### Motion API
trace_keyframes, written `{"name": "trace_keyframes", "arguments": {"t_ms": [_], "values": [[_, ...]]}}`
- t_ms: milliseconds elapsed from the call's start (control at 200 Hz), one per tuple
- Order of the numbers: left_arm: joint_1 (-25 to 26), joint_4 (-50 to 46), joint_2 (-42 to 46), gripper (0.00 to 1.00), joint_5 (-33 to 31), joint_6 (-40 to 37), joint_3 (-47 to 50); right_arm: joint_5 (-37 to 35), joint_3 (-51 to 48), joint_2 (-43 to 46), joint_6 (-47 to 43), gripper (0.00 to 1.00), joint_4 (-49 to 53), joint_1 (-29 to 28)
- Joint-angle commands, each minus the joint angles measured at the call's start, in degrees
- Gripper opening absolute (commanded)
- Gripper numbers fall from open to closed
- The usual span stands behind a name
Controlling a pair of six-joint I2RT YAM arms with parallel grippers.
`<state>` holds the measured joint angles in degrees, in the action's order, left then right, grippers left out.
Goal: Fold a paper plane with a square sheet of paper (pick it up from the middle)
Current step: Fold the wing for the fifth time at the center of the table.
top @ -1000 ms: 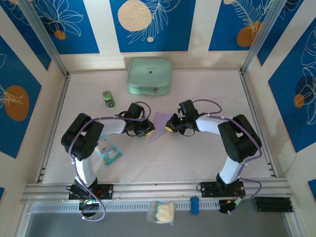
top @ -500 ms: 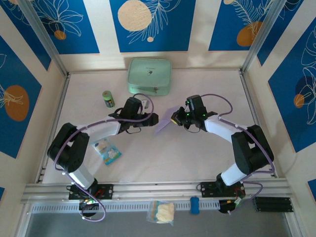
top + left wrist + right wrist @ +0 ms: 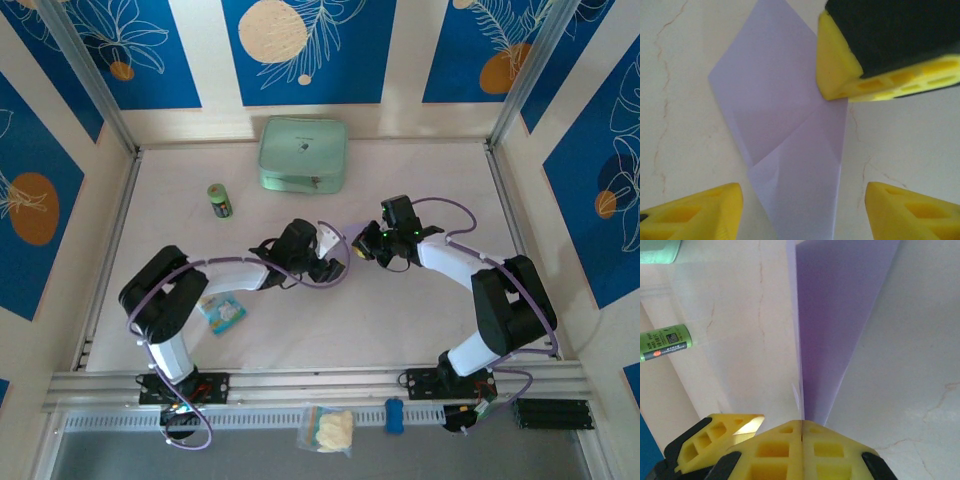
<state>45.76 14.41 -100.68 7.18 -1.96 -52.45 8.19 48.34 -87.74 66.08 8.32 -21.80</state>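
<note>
The sheet of paper (image 3: 785, 115) is lavender and folded along creases into a kite-like pointed shape. It lies near the table's middle (image 3: 338, 237). My right gripper (image 3: 802, 426) is shut on one edge of it, and the paper (image 3: 840, 315) stands up from the jaws as a narrow folded strip. In the left wrist view the right gripper (image 3: 832, 95) pinches the paper's right corner. My left gripper (image 3: 802, 192) is open just above the paper, one yellow finger on each side of its narrow end. Seen from above, the left gripper (image 3: 325, 262) and right gripper (image 3: 362, 248) nearly touch.
A mint-green pouch (image 3: 303, 155) lies at the back, with a green tube (image 3: 220, 200) to its front left. A blue-and-white snack packet (image 3: 222, 312) sits by the left arm. A clear bag (image 3: 328, 430) and a blue item (image 3: 394, 415) rest on the front rail.
My left gripper has opened and let go of the paper, and the left arm has reached further right. The right gripper stays shut on the paper and has shifted slightly back and right.
</note>
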Motion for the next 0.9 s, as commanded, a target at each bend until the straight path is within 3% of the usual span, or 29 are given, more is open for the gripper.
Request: {"name": "trace_keyframes", "arguments": {"t_ms": [0,540,895], "values": [[0.62,6.11,-1.46,0.61,2.31,-5.57,0.77,1.26,0.25,0.83,1.25,0.00,2.40,0.61],[2.58,4.11,-6.14,0.42,1.72,-11.96,-1.96,3.86,1.35,-1.88,2.38,0.00,3.15,1.23],[2.88,3.95,-6.75,0.27,0.82,-12.11,-2.13,4.75,1.33,-2.69,2.21,0.00,4.43,1.33]]}}
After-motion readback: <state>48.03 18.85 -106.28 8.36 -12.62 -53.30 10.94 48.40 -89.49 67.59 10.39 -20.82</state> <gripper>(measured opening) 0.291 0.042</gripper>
